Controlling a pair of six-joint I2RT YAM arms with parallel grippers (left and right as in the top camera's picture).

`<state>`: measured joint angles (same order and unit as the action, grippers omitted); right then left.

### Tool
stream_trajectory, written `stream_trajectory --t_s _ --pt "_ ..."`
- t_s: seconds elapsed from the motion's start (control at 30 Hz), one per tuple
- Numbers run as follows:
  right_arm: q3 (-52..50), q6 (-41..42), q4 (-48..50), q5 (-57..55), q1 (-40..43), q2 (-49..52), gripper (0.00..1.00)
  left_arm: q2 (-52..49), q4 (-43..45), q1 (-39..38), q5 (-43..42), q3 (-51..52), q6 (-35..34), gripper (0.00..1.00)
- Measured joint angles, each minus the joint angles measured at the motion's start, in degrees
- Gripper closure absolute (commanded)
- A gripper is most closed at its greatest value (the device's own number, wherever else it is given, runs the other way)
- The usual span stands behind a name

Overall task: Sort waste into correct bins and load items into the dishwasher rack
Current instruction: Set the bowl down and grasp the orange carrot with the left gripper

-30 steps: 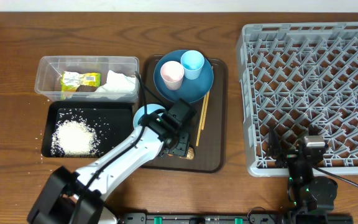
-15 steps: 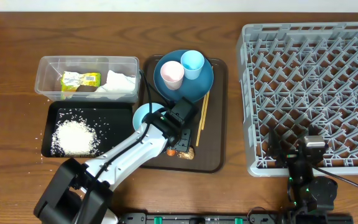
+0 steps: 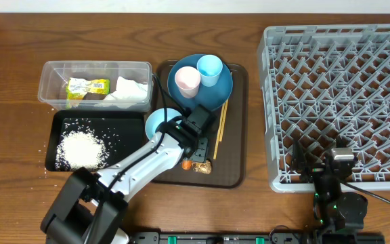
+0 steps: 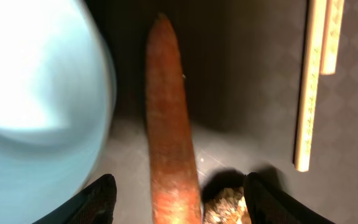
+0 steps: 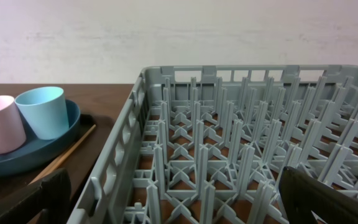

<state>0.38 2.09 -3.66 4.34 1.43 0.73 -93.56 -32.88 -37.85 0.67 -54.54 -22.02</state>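
My left gripper (image 3: 196, 150) is open over the dark brown serving tray (image 3: 235, 173). In the left wrist view its jaws (image 4: 179, 202) straddle the orange carrot stick (image 4: 169, 124), with the brown lumpy food piece (image 4: 225, 206) just inside the right finger. The carrot's end (image 3: 185, 164) and the brown piece (image 3: 202, 166) show overhead. The white bowl with the light-blue outside (image 3: 160, 122) sits beside the gripper. The wooden chopsticks (image 3: 220, 129) lie to the right. My right gripper (image 3: 337, 161) is open and empty at the rack's front edge (image 5: 176, 193).
The dark-blue plate (image 3: 212, 91) holds the pink cup (image 3: 187, 81) and the light-blue cup (image 3: 209, 69). The clear tub (image 3: 53, 71) holds the wrapper (image 3: 87, 87) and napkin (image 3: 131, 89). The black tray (image 3: 124, 125) holds rice (image 3: 80, 148). The grey rack (image 3: 340, 95) fills the right side.
My left gripper has shifted slightly toward the far side, uncovering the carrot's end and the brown piece. The right arm has not moved.
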Motion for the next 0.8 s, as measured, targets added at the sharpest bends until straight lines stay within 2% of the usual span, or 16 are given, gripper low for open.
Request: stream_trajectory --t_s 0.1,0.23,0.8 --pt "0.0 0.0 0.0 0.0 0.0 0.0 0.01 0.0 0.42 1.25 0.11 0.0 0.33 0.34" --pt "0.0 -0.02 0.0 0.0 0.0 0.0 0.01 -0.09 1.31 2.82 0.22 0.0 0.98 0.41" --pt "0.0 0.0 0.0 0.0 0.0 0.0 0.01 -2.51 0.52 3.19 -1.25 -0.13 2.6 0.42"
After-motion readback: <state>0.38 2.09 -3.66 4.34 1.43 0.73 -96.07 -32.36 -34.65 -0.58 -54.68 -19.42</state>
